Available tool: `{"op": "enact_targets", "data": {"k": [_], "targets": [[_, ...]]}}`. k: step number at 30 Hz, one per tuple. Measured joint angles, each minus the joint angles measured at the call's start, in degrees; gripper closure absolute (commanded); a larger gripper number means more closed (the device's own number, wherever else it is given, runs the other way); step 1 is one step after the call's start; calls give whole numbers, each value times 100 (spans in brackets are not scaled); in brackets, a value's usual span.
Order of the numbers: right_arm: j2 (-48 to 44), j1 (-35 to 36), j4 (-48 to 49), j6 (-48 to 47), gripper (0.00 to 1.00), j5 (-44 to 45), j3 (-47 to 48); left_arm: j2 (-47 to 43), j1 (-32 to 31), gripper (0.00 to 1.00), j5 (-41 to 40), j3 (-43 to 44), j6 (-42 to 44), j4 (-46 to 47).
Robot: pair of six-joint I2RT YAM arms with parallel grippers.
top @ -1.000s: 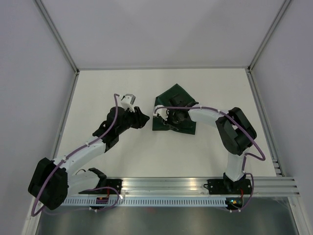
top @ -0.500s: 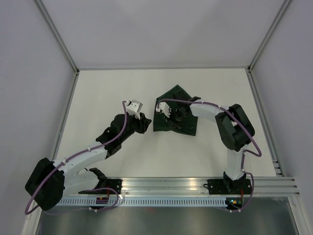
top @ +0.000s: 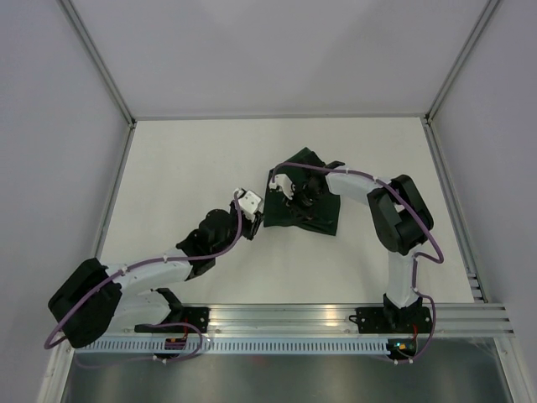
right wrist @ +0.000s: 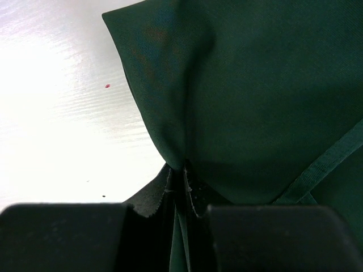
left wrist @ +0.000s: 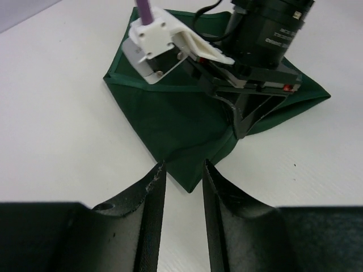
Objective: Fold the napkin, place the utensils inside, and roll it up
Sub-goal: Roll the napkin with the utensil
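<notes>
Top external view first: we see the dark green napkin (top: 315, 217) lying on the white desk (top: 185, 168), a little right of centre and about midway between the near and far edges. It is bunched into an uneven, angular heap with one corner pointing to the far side.

Our right gripper (top: 298, 201) comes in from the right and sits over the middle of the cloth. Our left gripper (top: 257, 220) reaches up from the near left, its tip just beside the napkin's near left edge.

From the left wrist, the napkin (left wrist: 170, 113) shows a hemmed border along its left side and a pointed corner aimed towards the camera. That corner shows in the gap at the tip of the left gripper (left wrist: 181, 170). Its two black fingers (left wrist: 153, 195) stand a narrow way apart with nothing clamped between them; we cannot tell whether they touch the cloth. Beyond, the right gripper (left wrist: 240, 126) comes down onto the napkin's right part, where the fabric puckers around it.

From the right wrist, the right gripper (right wrist: 180, 177) is closed tight, and a fold of the napkin (right wrist: 272, 102) is pinched between its fingertips. The cloth rises from that pinch and fills most of the view, a hem strip crossing at the lower right and bare desk to the left.
</notes>
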Motion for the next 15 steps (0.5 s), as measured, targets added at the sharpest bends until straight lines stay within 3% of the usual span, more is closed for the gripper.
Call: {"op": "enact_targets", "data": {"k": [6, 15], "targets": [[168, -83, -262, 7, 87, -221, 195, 358, -68, 51, 551, 26, 566, 234], [380, -192, -566, -2, 89, -481, 437, 1202, -446, 51, 850, 472, 1379, 258]]}}
